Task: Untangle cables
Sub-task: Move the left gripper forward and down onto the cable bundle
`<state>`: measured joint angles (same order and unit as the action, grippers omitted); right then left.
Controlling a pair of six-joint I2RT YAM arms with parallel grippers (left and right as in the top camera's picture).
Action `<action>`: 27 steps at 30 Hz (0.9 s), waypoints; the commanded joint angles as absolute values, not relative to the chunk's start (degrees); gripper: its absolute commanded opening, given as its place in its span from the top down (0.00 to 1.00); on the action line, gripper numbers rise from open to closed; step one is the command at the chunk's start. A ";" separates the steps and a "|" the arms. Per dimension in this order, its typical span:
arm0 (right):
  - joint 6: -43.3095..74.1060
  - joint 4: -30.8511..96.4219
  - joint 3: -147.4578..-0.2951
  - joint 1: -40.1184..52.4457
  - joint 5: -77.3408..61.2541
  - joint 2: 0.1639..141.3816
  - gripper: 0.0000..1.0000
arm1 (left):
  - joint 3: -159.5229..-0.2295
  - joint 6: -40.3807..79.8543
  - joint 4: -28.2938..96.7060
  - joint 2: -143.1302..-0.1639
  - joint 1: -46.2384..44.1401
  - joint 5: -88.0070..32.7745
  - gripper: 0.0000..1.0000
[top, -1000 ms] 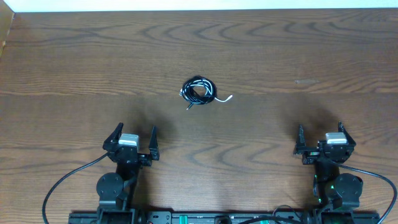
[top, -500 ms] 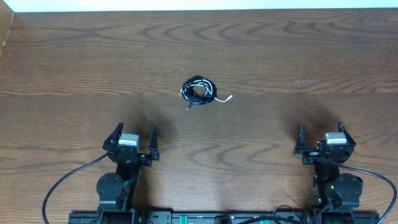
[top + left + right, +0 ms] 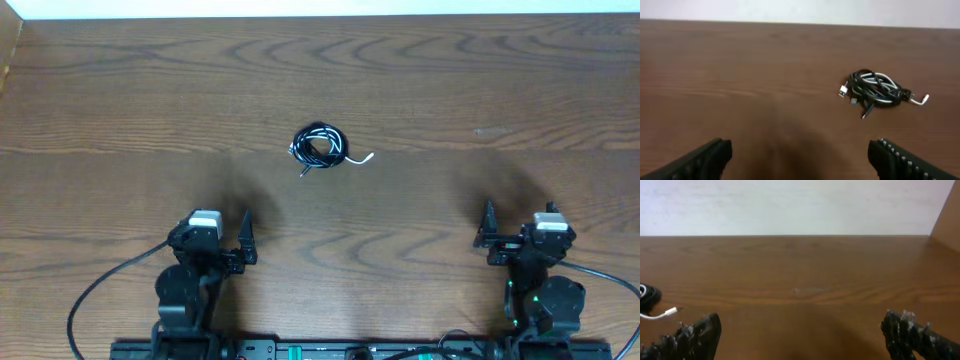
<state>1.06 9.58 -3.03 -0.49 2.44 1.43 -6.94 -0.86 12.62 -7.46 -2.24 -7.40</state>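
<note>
Tangled bundle of thin black and white cables (image 3: 320,147) lies mid-frame; left gripper (image 3: 212,236) and right gripper (image 3: 525,228), bottom corners, gape empty

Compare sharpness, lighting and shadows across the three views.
Overhead: evenly lit, table grain crisp, cable bundle small but sharp, only faint soft shadows. Left wrist: slightly soft overall, gripper fingers blurred. Right wrist: bright washed-out wall, gripper fingers blurred.

In the lower left of the overhead view, the left gripper (image 3: 214,228) has turned a little. Its outer finger, earlier splayed to the left, no longer shows. In the lower right, the right gripper (image 3: 520,226) has shifted slightly rightward, and its outer finger is likewise out of sight.
</note>
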 commanded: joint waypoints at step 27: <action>7.20 42.06 -50.28 -0.34 -9.50 47.20 0.01 | -59.16 11.51 55.48 -61.04 -1.93 -11.55 0.02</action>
